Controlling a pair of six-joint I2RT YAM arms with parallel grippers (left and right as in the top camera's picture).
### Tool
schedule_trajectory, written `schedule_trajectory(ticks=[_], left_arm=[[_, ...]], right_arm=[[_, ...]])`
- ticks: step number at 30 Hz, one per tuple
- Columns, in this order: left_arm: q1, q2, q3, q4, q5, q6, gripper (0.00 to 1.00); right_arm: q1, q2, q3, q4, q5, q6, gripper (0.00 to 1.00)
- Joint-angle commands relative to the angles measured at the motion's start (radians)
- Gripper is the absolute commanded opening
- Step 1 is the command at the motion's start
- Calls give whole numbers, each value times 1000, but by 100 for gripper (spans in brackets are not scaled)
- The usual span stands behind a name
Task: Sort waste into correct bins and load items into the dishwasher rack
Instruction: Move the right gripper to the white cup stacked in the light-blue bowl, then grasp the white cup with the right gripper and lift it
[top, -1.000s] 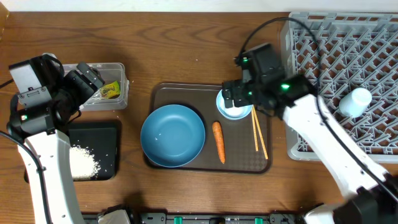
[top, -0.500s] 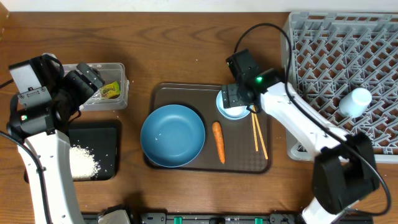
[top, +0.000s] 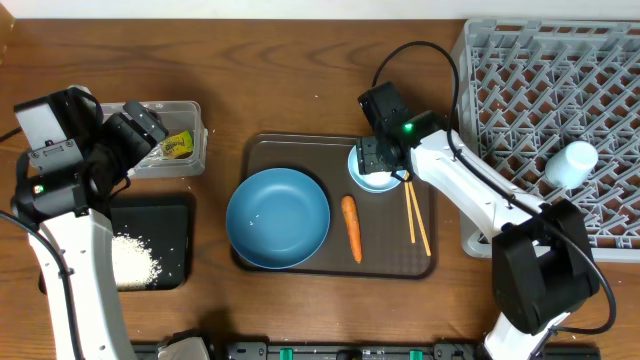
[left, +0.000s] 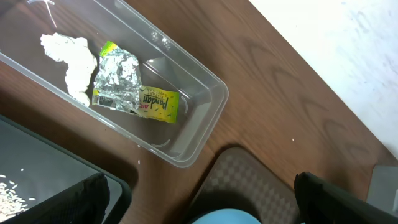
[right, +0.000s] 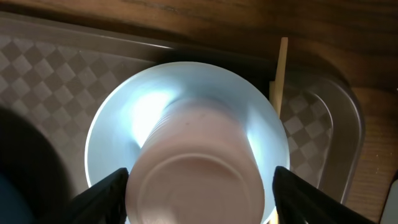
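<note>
My right gripper (right: 200, 190) stood open astride the upturned pale round cup (right: 193, 149), a sliver of gap on one side; the cup sat in the small light-blue round bowl (right: 264, 124) on the brown checkered serving tray (right: 50, 68). My left gripper (left: 205, 202) gaped wide, empty, near the clear rectangular plastic tub (left: 208, 102)

A brown serving tray (top: 300, 150) is seen lying flat near the middle of the wooden surface (top: 300, 70), with its long sides running left to right. Its corners are rounded and its rim is low and raised. Its floor is stamped with a fine checker pattern, which is shown most clearly in the right wrist view. The surface is marked by dark, wavy grain. A pale band (top: 250, 8) is seen beyond its far edge.
</note>
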Motion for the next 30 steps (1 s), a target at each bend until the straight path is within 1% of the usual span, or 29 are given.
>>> schedule_trajectory(ticks=[1, 5, 9, 13, 16, 21, 24, 30], left_arm=[[5, 5, -3, -1, 9, 10, 98], [5, 5, -3, -1, 9, 10, 98], [5, 5, -3, -1, 9, 10, 98], [5, 5, -3, -1, 9, 10, 98], [5, 5, -3, -1, 9, 10, 98], [5, 5, -3, -1, 9, 10, 98], [5, 5, -3, -1, 9, 10, 98], [5, 5, -3, -1, 9, 10, 98]], right_arm=[[10, 7, 9, -1, -8, 6, 71], [10, 7, 9, -6, -9, 7, 67], [8, 1, 12, -8, -8, 25, 59], [-9, -27, 31, -19, -8, 25, 58], [-27, -61, 67, -55, -9, 25, 54], [-73, -134, 167, -137, -8, 24, 55], [-128, -187, 238, -184, -8, 15, 56], [-306, -272, 344, -223, -5, -29, 57]])
